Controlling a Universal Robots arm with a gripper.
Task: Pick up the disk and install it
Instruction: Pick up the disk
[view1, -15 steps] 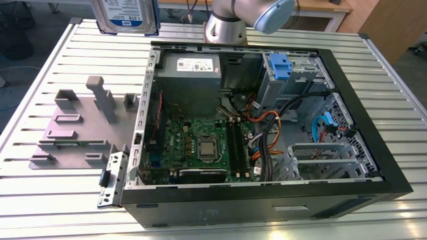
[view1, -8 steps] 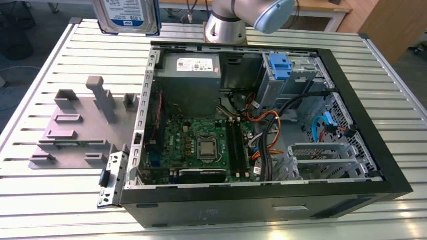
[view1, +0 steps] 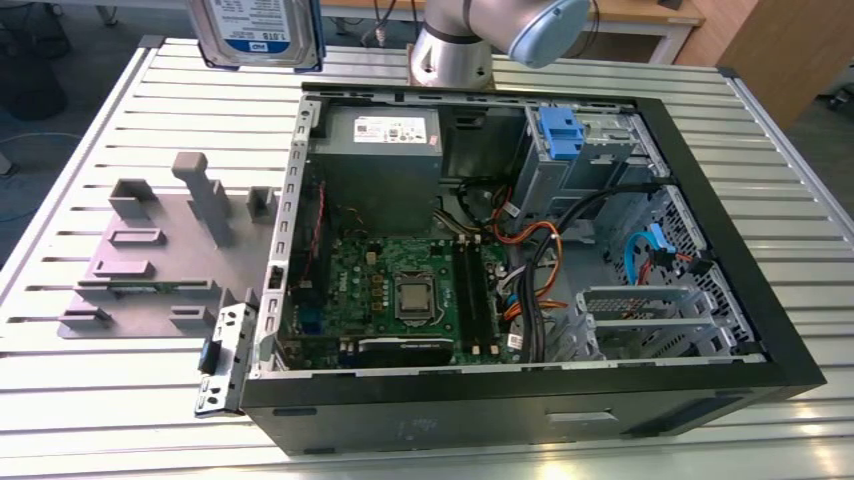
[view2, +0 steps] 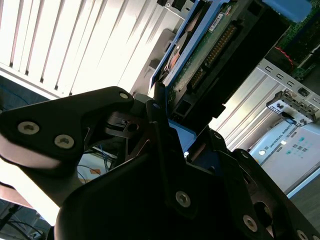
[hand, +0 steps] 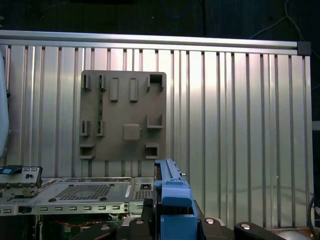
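Pinching the disk (view1: 254, 25) on edge, the gripper (view2: 172, 120) hangs far back, the computer case (view1: 467, 420) lying nearer, toward the exterior view's right.

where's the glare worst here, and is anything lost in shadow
Second wrist view: the table blows out to white, and the gripper holding the disk goes near black against it. Exterior view: even light, a sheen on the table at the exterior view's right, the case interior readable. First wrist view: bright streaks along the slats, the grey plate clear.
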